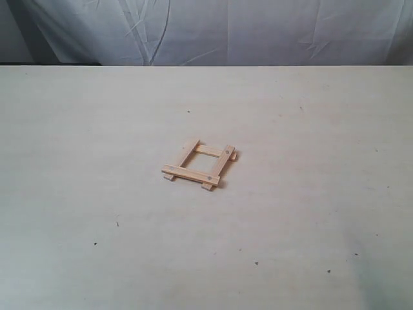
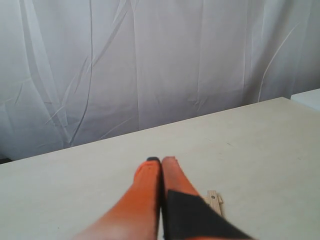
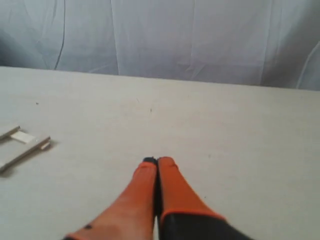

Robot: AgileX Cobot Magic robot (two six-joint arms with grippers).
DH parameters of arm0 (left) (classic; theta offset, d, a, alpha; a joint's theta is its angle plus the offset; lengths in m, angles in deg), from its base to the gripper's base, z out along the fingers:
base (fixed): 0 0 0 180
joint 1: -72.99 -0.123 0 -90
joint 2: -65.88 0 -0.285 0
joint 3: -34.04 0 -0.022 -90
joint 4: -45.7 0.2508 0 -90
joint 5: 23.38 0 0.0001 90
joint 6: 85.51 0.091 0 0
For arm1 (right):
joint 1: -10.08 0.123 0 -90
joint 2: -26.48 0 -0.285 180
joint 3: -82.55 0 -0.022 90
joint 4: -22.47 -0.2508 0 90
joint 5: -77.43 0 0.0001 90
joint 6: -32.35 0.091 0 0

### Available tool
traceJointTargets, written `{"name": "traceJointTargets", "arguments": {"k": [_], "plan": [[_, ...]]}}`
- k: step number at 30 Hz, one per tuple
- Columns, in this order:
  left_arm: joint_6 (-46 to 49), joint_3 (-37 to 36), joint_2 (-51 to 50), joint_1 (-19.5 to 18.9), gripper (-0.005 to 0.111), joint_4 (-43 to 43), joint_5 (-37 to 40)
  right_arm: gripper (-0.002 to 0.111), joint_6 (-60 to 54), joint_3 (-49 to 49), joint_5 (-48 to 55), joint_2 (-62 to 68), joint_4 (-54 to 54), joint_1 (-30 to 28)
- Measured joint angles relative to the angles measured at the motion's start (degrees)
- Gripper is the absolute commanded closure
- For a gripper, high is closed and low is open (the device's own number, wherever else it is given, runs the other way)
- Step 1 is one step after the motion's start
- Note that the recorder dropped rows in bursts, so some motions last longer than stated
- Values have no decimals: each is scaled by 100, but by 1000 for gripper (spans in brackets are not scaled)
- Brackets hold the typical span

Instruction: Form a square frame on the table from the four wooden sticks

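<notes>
Sticks [image 1: 190, 173] of pale wood, four in all, lie on the table [image 1: 97, 129] as a small square frame [image 1: 219, 169]. The frame sits about midway between the left and right edges and well away from the far edge. Two sticks run from the near side toward the far side, and the other two lie across them, so the ends overlap at each corner and stick out a little. A small dark dot shows at each of the two right-hand corners. Which stick each dot belongs to is hard to tell. A few tiny dark specks [image 1: 95, 243] dot the tabletop toward the near edge, and a white curtain [image 1: 258, 32] hangs behind the far edge.

Neither arm appears in the exterior view. In the left wrist view the left gripper [image 2: 160, 160] has its orange fingers [image 2: 145, 185] pressed together with nothing between them. One stick end with a dark hole [image 2: 214, 199] peeks out just beside them. In the right wrist view the right gripper [image 3: 157, 160] also has its fingers [image 3: 142, 185] together and empty. It is held over bare table, well apart from the part of the frame [image 3: 25, 150] that shows at the edge of the picture.
</notes>
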Motion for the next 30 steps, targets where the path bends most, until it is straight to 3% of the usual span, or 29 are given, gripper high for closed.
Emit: {"name": "traceJointTargets", "arguments": {"k": [7, 30], "plan": [[0, 0, 0, 0, 107, 0, 0, 108, 0, -506, -108, 0, -87, 0], [0, 0, 38, 0, 107, 10, 0, 108, 0, -527, -220, 0, -111, 0]]}}
